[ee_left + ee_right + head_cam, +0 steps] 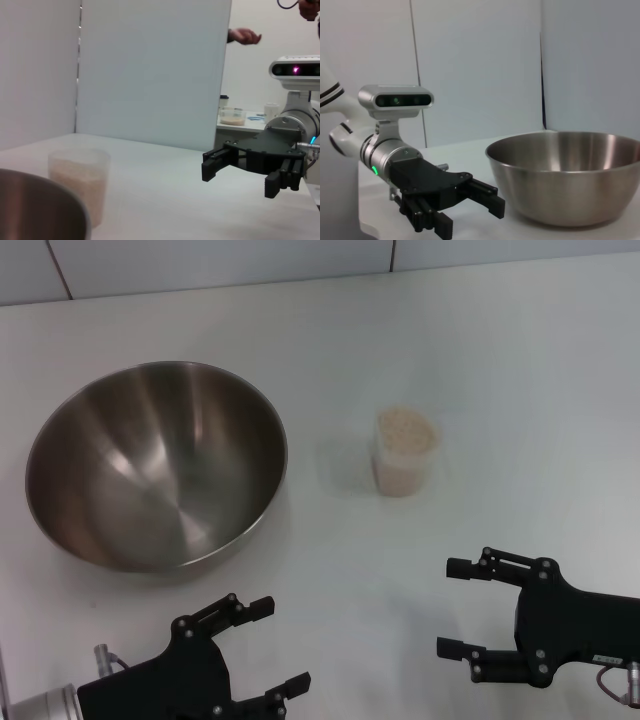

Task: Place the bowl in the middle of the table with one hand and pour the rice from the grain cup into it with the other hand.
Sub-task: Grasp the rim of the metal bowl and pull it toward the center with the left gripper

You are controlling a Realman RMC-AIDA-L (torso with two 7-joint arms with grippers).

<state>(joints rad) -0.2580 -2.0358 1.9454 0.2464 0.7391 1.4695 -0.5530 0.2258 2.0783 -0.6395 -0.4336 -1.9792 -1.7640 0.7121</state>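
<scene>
The steel bowl point(155, 465) sits empty on the left part of the white table point(500, 360). The clear grain cup point(405, 452), full of rice point(406, 427), stands upright to the right of it, apart from it. My left gripper point(280, 645) is open and empty near the front edge, just in front of the bowl. My right gripper point(450, 607) is open and empty at the front right, in front of the cup. The left wrist view shows the bowl's rim point(35, 205), the cup point(80, 180) and the right gripper point(237, 175). The right wrist view shows the bowl point(565, 175) and the left gripper point(470, 220).
White wall panels point(220, 260) stand behind the table's far edge. In the left wrist view a person's hand point(244, 36) and a side bench with containers point(232, 116) show beyond the panel, off the table.
</scene>
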